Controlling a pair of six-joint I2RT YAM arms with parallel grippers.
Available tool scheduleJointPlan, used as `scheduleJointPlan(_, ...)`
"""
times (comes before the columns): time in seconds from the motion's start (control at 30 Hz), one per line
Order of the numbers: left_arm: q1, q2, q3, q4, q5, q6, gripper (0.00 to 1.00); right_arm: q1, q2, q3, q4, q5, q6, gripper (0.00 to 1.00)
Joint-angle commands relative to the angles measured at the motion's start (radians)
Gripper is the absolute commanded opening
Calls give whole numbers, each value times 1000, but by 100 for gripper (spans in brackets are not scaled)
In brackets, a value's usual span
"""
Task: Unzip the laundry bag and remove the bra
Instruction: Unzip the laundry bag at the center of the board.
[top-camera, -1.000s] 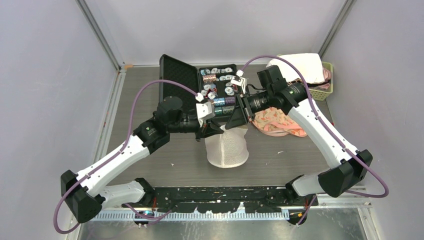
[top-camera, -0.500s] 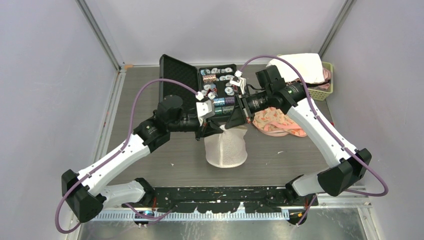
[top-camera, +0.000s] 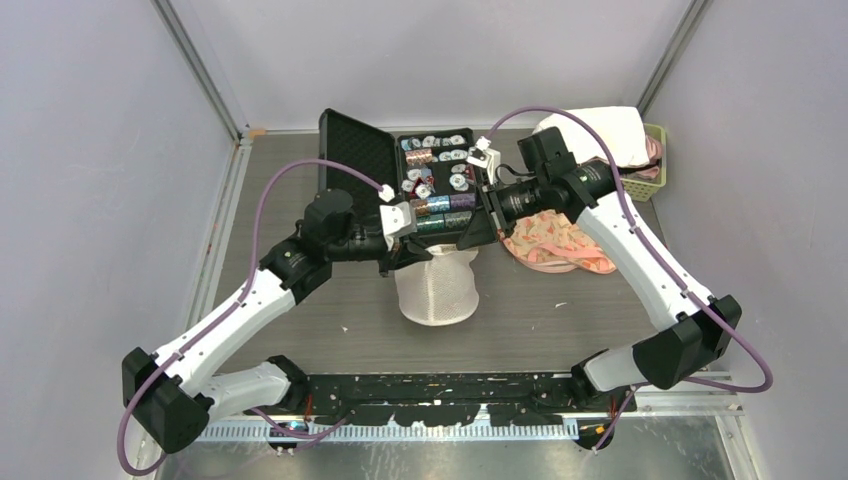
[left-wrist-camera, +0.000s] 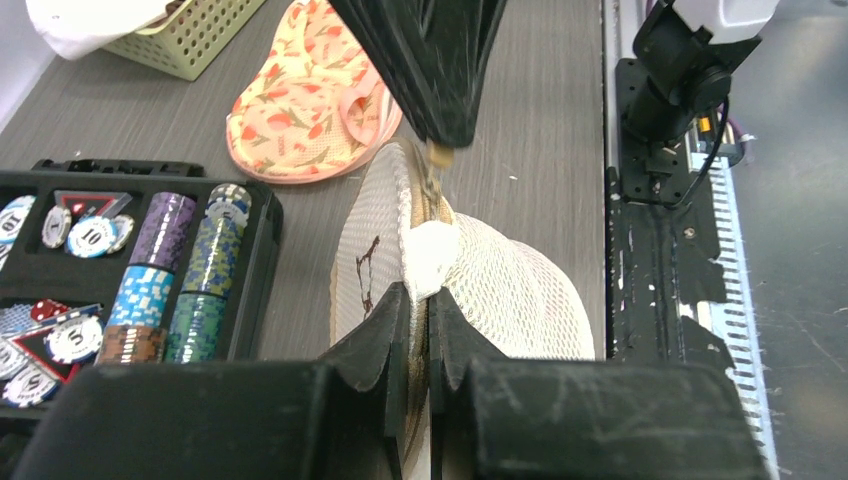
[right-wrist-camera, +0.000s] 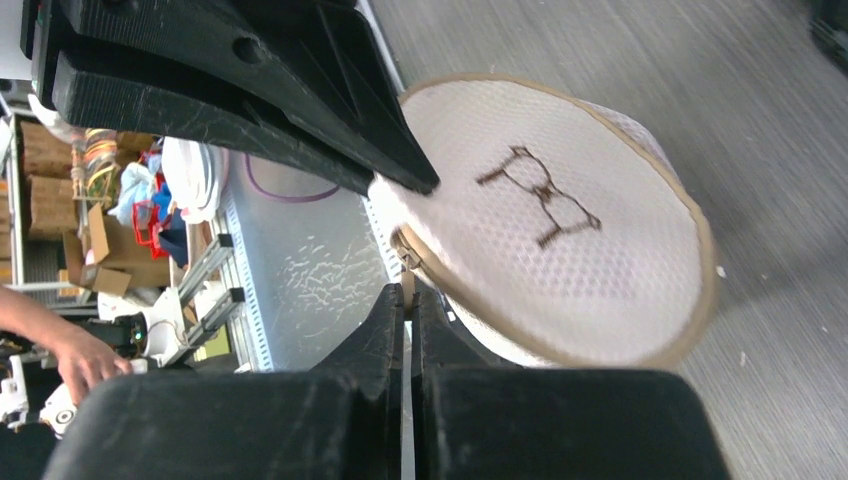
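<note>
Shifted leftward since a second ago, the laundry bag (top-camera: 437, 290) now stands on the grey wood-grain table (top-camera: 520, 330) just in front of the chip case (top-camera: 355, 160), and the left arm has swung left with it. It is white mesh with tan trim and has a bra outline on its round face. The left gripper (left-wrist-camera: 418, 300) pinches its rim; the right gripper (right-wrist-camera: 408, 292), jaws lately narrowed, is pressed together on the zipper pull (left-wrist-camera: 437, 158). A floral garment (top-camera: 550, 245) lies right of the case, a green basket (top-camera: 652, 180) further right, pale walls around
</note>
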Motion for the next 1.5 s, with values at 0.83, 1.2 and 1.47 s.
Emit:
scheduleJointPlan(0.83,28,-1,-100,47,-68,194,32,-44,-6,-153,190,-17,57,1)
scheduleJointPlan(1.2,22,29,-50,-67,-87,245,53,-18,22,-295,343,0,105,1)
scheduleJointPlan(1.47,-49,138,6,-16,-98,206,53,-8,4,-340,403,-2,147,1)
